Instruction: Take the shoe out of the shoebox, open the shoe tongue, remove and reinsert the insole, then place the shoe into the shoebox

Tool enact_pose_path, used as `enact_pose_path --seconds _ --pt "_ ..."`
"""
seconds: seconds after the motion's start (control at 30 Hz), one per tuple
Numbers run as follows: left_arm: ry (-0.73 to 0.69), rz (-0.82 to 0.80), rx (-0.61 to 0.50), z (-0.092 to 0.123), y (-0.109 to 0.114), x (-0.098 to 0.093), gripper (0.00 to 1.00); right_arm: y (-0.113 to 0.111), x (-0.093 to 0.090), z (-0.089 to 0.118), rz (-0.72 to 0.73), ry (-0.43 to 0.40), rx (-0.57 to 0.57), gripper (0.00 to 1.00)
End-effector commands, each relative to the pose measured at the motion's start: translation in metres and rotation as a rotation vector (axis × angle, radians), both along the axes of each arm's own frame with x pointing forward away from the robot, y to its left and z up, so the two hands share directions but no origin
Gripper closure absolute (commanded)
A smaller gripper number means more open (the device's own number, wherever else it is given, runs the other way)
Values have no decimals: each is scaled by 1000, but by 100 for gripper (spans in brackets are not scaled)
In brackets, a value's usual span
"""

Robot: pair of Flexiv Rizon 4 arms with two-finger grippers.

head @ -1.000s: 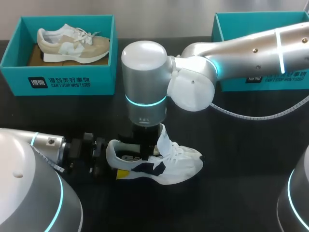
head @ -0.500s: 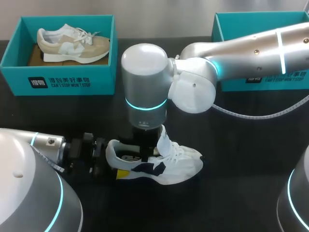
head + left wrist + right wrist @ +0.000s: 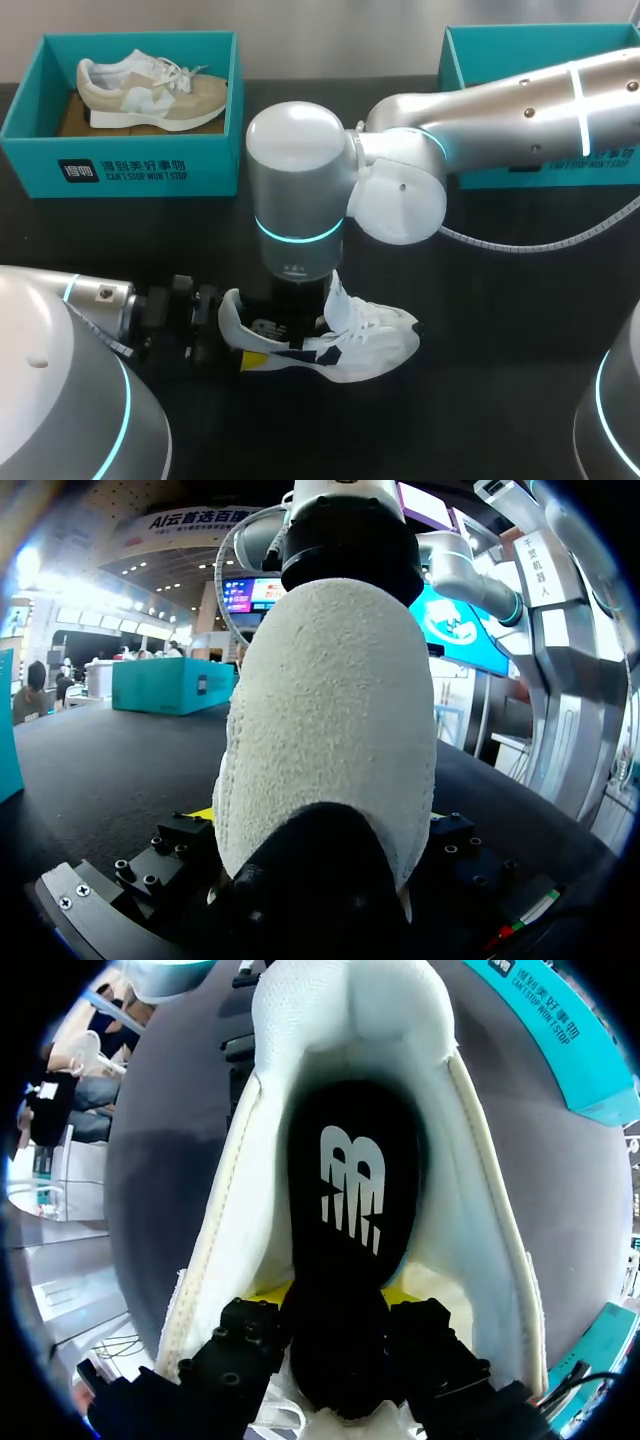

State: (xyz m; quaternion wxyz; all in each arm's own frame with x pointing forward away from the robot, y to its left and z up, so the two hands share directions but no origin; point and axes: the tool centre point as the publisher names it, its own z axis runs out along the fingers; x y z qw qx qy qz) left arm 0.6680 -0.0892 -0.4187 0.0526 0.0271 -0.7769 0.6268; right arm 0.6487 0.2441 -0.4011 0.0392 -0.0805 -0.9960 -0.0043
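My left gripper [image 3: 232, 338] sits at the heel of the white mesh sneaker with navy side panels [image 3: 365, 340]. It is closed on the heel from both sides, with a sliver of yellow tip showing at each flank in the left wrist view. The sneaker stands upright on the black table [image 3: 500, 330], toe pointing away from that gripper.

Over the sneaker's opening, my right arm has drifted slightly towards the heel in the last second, so its wrist now hides more of the raised white tongue [image 3: 338, 290]. The right gripper [image 3: 335, 1305] is inside the opening, pinched narrowly on the black foam insole [image 3: 350, 1180]. The insole's printed heel end lies against the sneaker's heel cup.

I read that drift as working the insole back into place, so reinsertion looks under way but not yet finished.

Beyond the sneaker's heel side stands a teal cardboard shoebox [image 3: 130, 170] holding a beige suede trainer [image 3: 150, 95]. Beyond the toe side is a second teal shoebox [image 3: 560, 165], partly hidden by my right arm. That is probably where this sneaker goes.
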Motion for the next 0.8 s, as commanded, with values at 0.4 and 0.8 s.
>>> enact_pose_path --seconds 0.4,0.8 --pt "2 5 1 -5 -1 4 100 4 -29 -11 7 78 50 100" --pt "2 5 1 -5 -1 4 100 -12 -24 31 24 -18 231 100"
